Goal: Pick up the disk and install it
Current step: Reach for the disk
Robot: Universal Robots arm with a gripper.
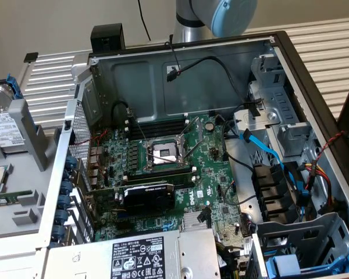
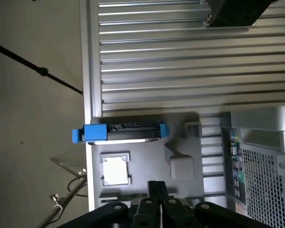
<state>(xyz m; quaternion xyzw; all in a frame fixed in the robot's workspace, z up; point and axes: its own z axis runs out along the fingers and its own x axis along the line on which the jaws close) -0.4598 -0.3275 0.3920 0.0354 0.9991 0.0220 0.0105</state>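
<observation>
**Disk pickup: gripper closed, not on it yet**

Disk (image 2: 126, 133) stands on edge in a slot along one edge of the grey tray (image 2: 187, 142). Its blue carrier end pokes past the tray corner farthest from the computer case (image 2: 261, 156). Gripper (image 2: 156, 186) hangs apart from the disk, jaws pressed together, holding nothing.

My read: you're on the approach to the pick.
- Get the jaws wider than the drive's thin edge before you descend; closed fingers would just hit it.
- Line the fingers up across the two flat faces, mid-length between the blue ends.
- Come down square to the slot, since a tilted grip will likely bind.
- Keep off the processor chip (image 2: 115, 170), which lies just beside the disk on the tray.
</observation>
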